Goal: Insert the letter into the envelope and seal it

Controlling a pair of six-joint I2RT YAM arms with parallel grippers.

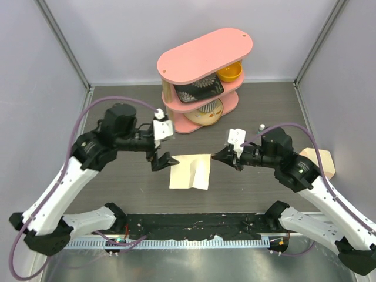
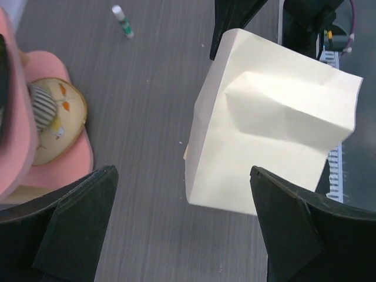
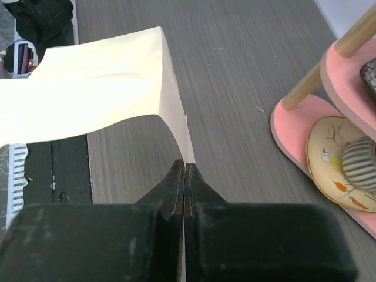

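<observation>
The letter [image 1: 191, 171], a pale cream-yellow sheet, hangs bowed and creased in the air above the middle of the dark table. My right gripper [image 1: 215, 156] is shut on its right edge; in the right wrist view the jaws [image 3: 185, 165] pinch the thin edge and the letter [image 3: 100, 88] arches away from them. My left gripper [image 1: 160, 160] hangs open just off the sheet's left edge. In the left wrist view its fingers [image 2: 76, 217] stand wide apart, the letter [image 2: 276, 123] beyond them, nothing between. A peach-tan envelope [image 1: 325, 163] shows partly behind the right arm.
A pink tiered shelf [image 1: 202, 64] with bowls stands at the back centre, close behind both grippers. A small white glue stick [image 1: 261, 126] lies on the table to the right of it. A black strip [image 1: 194, 226] runs along the near edge.
</observation>
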